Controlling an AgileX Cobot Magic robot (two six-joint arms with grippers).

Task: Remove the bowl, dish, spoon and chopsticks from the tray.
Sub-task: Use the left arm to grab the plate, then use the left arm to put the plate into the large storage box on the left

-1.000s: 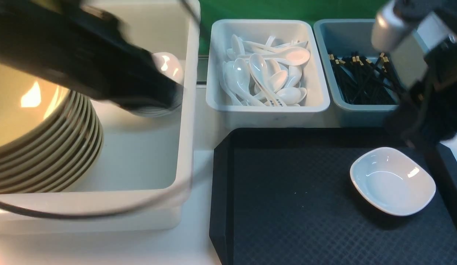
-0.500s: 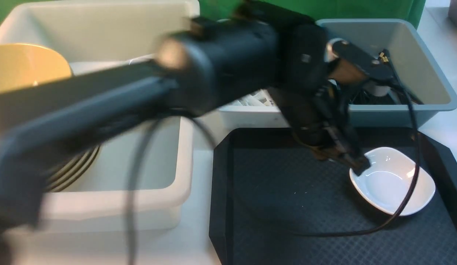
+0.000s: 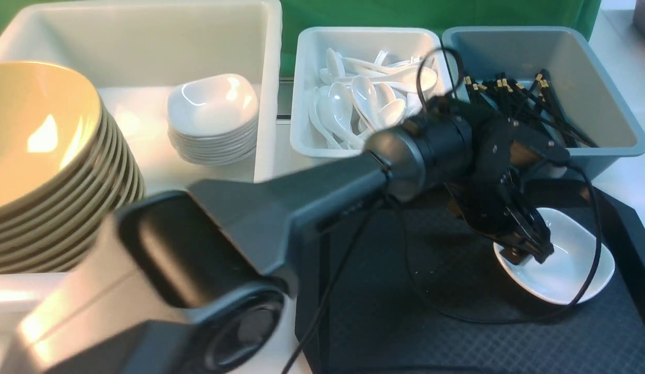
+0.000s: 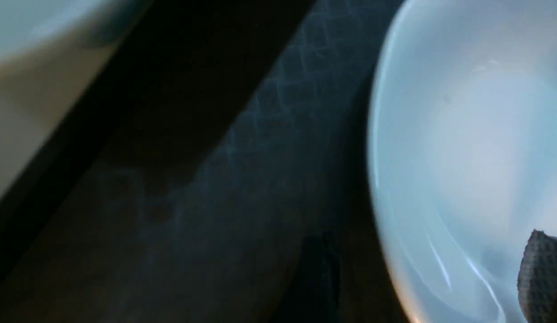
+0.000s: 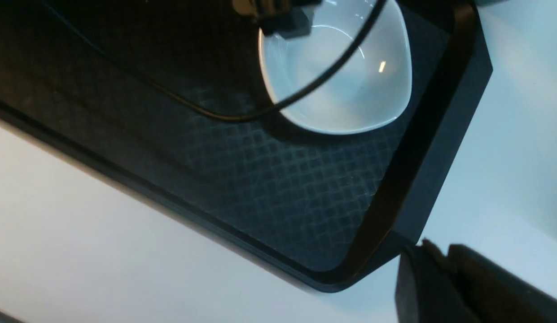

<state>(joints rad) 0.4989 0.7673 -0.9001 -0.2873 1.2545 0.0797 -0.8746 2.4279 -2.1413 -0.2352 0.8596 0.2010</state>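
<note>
The dish (image 3: 571, 265) sits on the tray (image 3: 384, 332), under the left gripper (image 3: 525, 254), whose fingers stand apart astride its near rim, presumably to pinch that wall; beyond the tray's edge, the right gripper (image 5: 435, 255) has its fingertips nearly together, apparently waiting clear

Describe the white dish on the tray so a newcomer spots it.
Find the big black tray. Near its far right corner sits a small, glossy, rounded-square dish. It sits singly, unlike the stacked white dishes in the big bin at left.
</note>
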